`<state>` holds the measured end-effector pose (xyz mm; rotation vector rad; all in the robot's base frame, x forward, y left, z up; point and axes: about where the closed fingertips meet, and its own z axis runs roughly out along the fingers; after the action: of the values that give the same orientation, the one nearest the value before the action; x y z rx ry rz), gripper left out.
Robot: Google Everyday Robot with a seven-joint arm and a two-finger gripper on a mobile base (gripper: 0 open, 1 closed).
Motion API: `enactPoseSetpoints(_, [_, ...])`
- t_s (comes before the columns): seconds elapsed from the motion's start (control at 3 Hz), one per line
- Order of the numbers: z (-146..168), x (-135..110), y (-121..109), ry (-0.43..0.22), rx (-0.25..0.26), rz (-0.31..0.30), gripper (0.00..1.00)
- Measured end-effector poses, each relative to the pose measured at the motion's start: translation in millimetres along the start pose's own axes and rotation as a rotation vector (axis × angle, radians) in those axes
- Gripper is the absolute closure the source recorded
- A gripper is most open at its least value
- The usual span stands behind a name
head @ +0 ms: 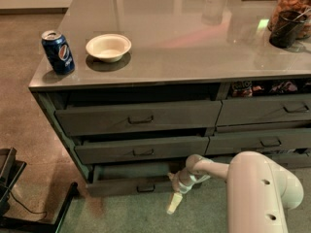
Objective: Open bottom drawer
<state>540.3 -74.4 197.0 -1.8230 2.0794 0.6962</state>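
The bottom drawer (114, 187) is the thin dark grey-green front at the foot of the left stack, with a small loop handle (146, 189) at its centre. It stands a little way out of the cabinet, and a dark gap shows above it. My gripper (174, 194) is at the end of the white arm (214, 170), low down by the drawer front's right end, to the right of the handle. Its pale tip points down toward the green floor.
Two taller drawers (138, 119) sit above it, both slightly ajar. The neighbouring stack (265, 142) is to the right. On the counter stand a Pepsi can (58, 51), a white bowl (108, 47) and a dark jar (290, 18). A black stand (34, 212) is at the lower left.
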Motion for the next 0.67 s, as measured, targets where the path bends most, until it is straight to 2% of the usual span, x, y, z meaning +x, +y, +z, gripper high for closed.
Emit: enactPoseSetpoints(0.67, [-20.3, 1.1, 31.7, -0.011, -0.086, 0.085, 0.0])
